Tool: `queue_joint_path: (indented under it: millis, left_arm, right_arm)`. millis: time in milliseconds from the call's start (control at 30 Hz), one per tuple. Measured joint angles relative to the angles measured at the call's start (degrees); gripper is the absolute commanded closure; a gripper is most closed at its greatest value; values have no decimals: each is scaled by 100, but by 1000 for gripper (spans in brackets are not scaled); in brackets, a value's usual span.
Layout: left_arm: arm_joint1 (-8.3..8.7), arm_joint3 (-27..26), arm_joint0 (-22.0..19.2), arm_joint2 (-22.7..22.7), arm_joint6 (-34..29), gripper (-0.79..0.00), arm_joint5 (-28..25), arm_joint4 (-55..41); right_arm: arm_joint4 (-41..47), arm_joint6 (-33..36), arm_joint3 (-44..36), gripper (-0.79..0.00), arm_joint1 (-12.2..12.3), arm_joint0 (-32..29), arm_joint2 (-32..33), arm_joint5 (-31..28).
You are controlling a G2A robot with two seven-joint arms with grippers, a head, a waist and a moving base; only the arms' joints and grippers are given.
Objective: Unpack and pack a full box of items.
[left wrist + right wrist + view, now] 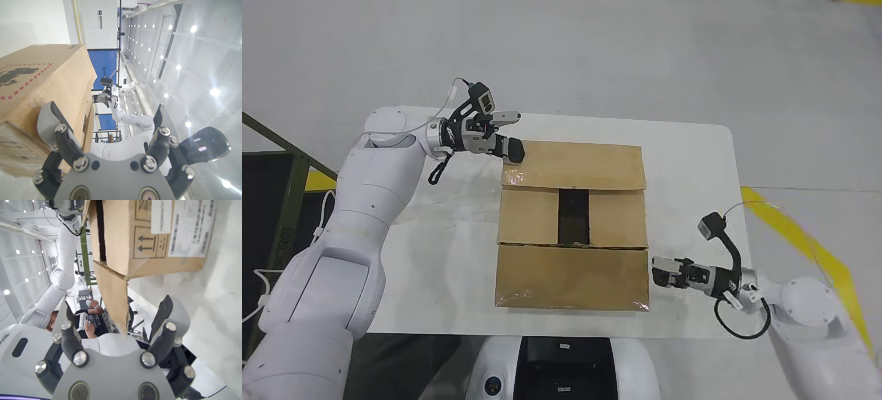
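Left gripper (105, 121): jaws spread wide with nothing between them, at lower centre of the left wrist view.
Left gripper to box: one finger (54, 121) sits at a corner of the box (37, 79), which takes up the left half of that frame. Whether it touches cannot be told. The other finger stands free against the ceiling.
Right gripper (115, 315): also wide open and gripping nothing, at lower centre of the right wrist view.
Right gripper to box: the tapering end of the near flap (113, 294) runs down from the upper middle into the gap between the fingers (164, 311). The jaws are not closed on it.
Box from above: it stands in the middle of the top view on the white table (692, 170). The far flap (572, 165) and the near flap lie flat. A dark slot (573, 218) shows between the two inner flaps.
Grippers from above: the left gripper is at the box's upper-left corner. The right gripper is just beside the right end of the near flap, at lower right of the frame.
Top view adds: the whole flap layout and the slot.
Left wrist view adds: a red dashed marking (24, 75) on the box face at left, and the right gripper far off past the box edge at mid-frame.
Right wrist view adds: a white label (191, 228) and arrow marks on the box side at upper right, and the left arm (64, 247) at upper left.
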Motion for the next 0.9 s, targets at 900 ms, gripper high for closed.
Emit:
queue_joint_path:
  millis: [900]
  left_arm:
    - [0, 0, 0, 0, 0, -785, 0, 0]
  right_arm:
    - [1077, 519, -120, -785, 49, 153, -253, -450]
